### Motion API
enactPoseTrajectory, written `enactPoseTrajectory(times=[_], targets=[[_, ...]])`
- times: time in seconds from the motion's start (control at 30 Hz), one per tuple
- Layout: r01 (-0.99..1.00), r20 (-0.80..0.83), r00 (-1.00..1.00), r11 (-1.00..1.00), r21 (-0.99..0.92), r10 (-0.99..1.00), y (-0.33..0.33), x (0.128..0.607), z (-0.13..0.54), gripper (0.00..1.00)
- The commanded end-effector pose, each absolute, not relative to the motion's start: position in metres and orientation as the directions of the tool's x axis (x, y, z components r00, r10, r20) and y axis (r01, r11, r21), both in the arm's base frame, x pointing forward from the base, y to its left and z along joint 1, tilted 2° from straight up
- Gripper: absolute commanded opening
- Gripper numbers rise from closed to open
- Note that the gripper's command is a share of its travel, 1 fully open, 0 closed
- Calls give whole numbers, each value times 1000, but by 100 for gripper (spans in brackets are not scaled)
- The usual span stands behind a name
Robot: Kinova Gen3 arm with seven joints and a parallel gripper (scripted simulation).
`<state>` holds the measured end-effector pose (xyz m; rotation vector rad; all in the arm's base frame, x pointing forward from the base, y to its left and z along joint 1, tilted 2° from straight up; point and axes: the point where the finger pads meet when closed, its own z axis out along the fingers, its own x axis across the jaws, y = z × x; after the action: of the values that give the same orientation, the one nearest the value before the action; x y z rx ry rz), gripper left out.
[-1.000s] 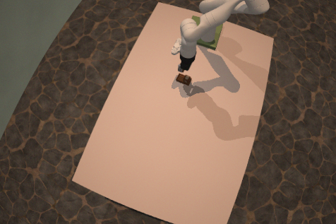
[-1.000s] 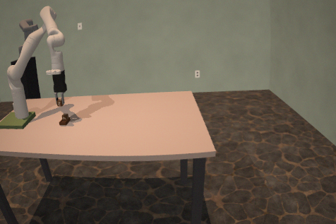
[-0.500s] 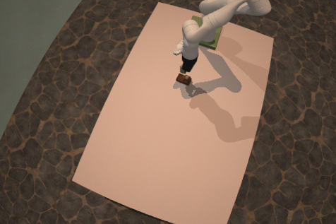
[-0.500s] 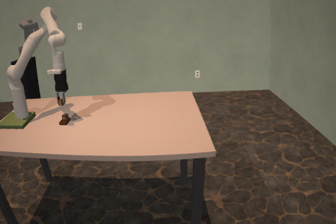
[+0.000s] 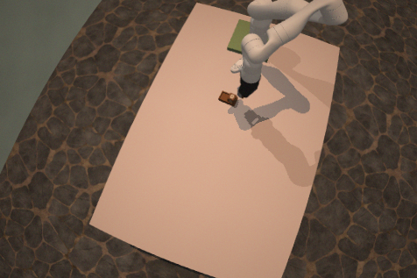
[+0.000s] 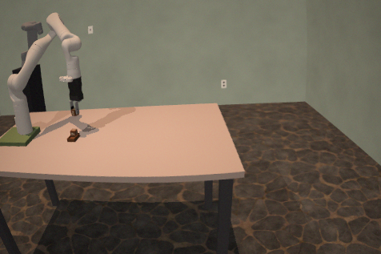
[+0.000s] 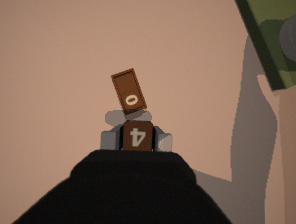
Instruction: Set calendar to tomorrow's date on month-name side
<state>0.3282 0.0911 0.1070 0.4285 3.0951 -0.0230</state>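
My gripper is shut on a brown cube whose visible face reads 4, and holds it in the air above the table. In the wrist view the brown tray lies on the table just beyond the held cube, with a second cube showing 0 at its near end. In the top view the tray sits just left of the gripper. In the exterior view the gripper hangs above and behind the tray. The month side of the tray is not readable.
The arm's green base plate lies at the far end of the table and shows at the top right of the wrist view. The table stands on a stone-patterned floor.
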Motion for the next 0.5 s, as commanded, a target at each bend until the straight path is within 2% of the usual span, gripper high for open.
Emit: enactPoseTrajectory(times=[0.0,0.47], targets=[[279,-22,-960,960,-27,279,109,324,104,60],[377,-26,-926,926,-25,376,136,317,100,60]])
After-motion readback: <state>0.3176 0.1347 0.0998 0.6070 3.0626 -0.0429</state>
